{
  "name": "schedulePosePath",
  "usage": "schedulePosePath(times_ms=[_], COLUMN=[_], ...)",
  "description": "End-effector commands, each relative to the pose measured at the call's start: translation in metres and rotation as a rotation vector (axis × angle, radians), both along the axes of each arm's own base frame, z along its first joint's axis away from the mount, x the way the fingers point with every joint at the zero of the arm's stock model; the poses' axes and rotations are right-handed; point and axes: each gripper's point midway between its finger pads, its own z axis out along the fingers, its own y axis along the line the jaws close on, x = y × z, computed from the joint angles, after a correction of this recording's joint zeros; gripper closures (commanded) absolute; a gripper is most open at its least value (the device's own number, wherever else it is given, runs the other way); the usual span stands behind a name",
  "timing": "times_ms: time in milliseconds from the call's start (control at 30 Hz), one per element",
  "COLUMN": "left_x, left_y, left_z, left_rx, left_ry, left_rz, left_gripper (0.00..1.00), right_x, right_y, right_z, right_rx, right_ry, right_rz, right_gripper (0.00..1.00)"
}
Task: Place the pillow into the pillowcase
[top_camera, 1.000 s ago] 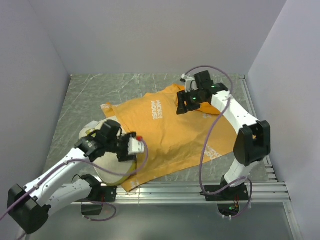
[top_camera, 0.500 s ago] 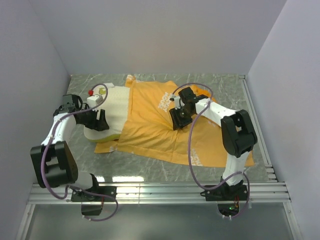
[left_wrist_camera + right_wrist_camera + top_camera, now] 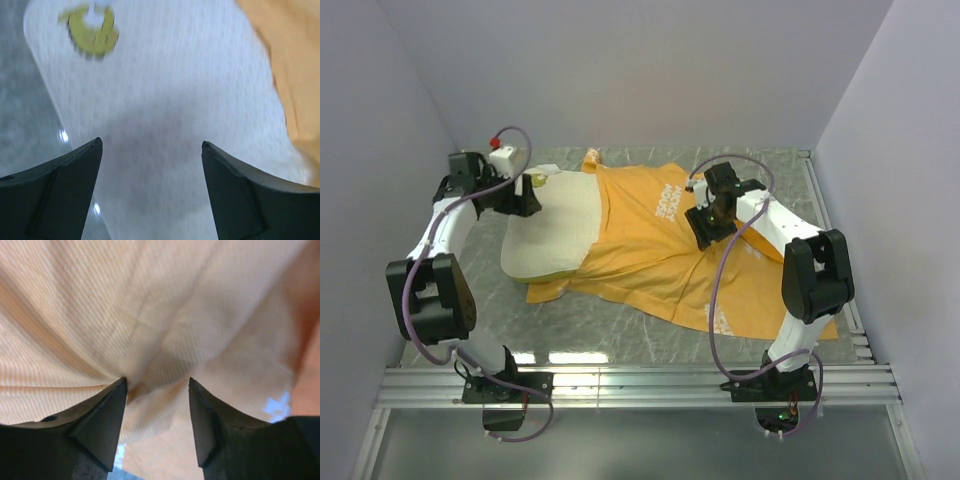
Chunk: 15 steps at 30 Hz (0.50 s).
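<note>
The cream-white pillow [image 3: 552, 232] lies at the left of the table, and its right side disappears beneath the orange pillowcase [image 3: 650, 250]. The case spreads rumpled toward the right, white lettering facing up. My left gripper [image 3: 528, 200] hovers over the pillow's far left corner, open and empty. In the left wrist view the blurred pillow [image 3: 165, 100] fills the gap between the left gripper [image 3: 150, 145] jaws, a yellow-green tag [image 3: 92, 32] ahead and the pillowcase [image 3: 295, 60] at the right. My right gripper [image 3: 702, 228] rests on the case, jaws apart. Creased orange pillowcase [image 3: 165, 315] lies beneath the right gripper [image 3: 157, 382].
Grey walls close in the marbled table [image 3: 490, 310] on the left, back and right. Aluminium rails [image 3: 640, 380] with both arm bases run along the near edge. Purple cables [image 3: 720, 300] loop off each arm.
The pillow went from the near left to the far left, and the case with it. My left arm swung to the far left and its jaws widened. The right gripper shifted slightly right.
</note>
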Motion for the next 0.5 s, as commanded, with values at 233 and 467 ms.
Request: schedulePosePath(times_ms=[233,467], left_x=[0.057,-0.084], left_y=[-0.121,-0.186], left_z=[-0.076,-0.124], left_rx=[0.169,0.197], left_ry=[0.1,0.167], left_rz=[-0.262,-0.789], left_gripper=[0.44,0.59], right_x=[0.072,0.068], right_y=[0.045,0.054], right_z=[0.137,0.148], right_rx=[0.236,0.321], right_ry=[-0.235,-0.214], right_rz=[-0.054,-0.076], right_gripper=[0.37,0.37])
